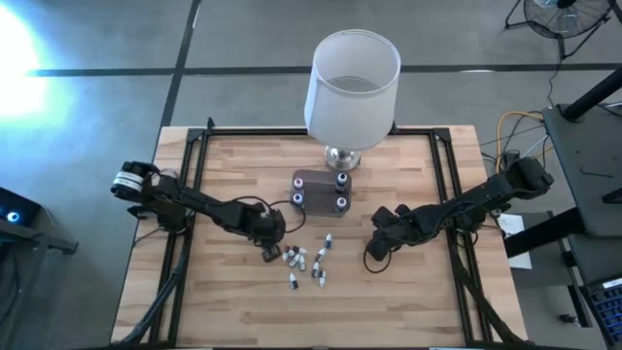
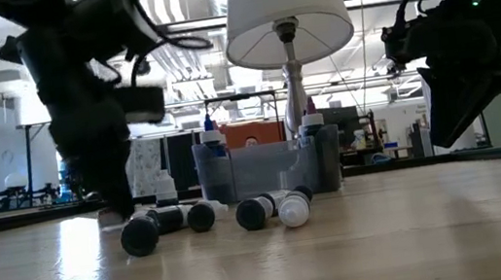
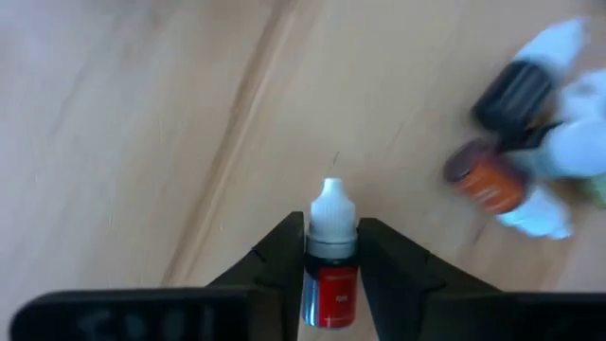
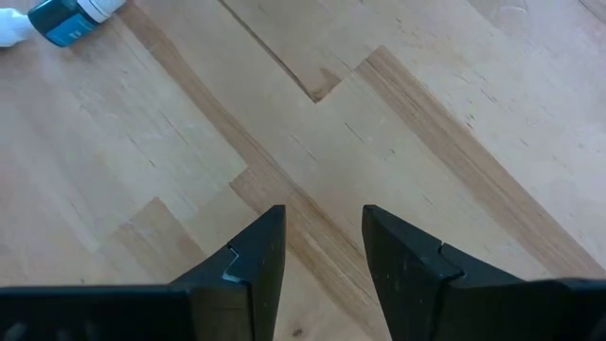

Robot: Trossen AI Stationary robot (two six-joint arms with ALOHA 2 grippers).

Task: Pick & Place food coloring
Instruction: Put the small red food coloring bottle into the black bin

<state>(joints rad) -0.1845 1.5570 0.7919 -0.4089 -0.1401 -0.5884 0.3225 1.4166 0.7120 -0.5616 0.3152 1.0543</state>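
Several tiny food coloring bottles point(image 1: 309, 261) with white caps lie loose on the wooden table, just near of a clear tub point(image 1: 321, 191) in which four more stand upright. In the low view most of the loose bottles point(image 2: 212, 214) lie on their sides. My left gripper point(image 1: 269, 249) is at the left edge of that cluster, shut on one red bottle point(image 3: 331, 284). My right gripper point(image 1: 373, 255) hangs open over bare wood to the right of the cluster, and a blue bottle point(image 4: 66, 19) shows at the edge of its wrist view. My left gripper point(image 3: 331, 227) pinches the red bottle between its two fingers at the neck, just below the white cap point(image 3: 331, 204). The bottle lies along the fingers, cap sticking out past their ends and red body point(image 3: 331, 294) running back between them. Whether it is off the table I cannot tell.
A tall lamp with a white shade point(image 1: 350, 83) stands on its metal base point(image 1: 342, 156) just behind the tub. Black rails point(image 1: 199, 165) run along the table's left and right sides. Bare wood lies toward the near edge point(image 1: 311, 321).
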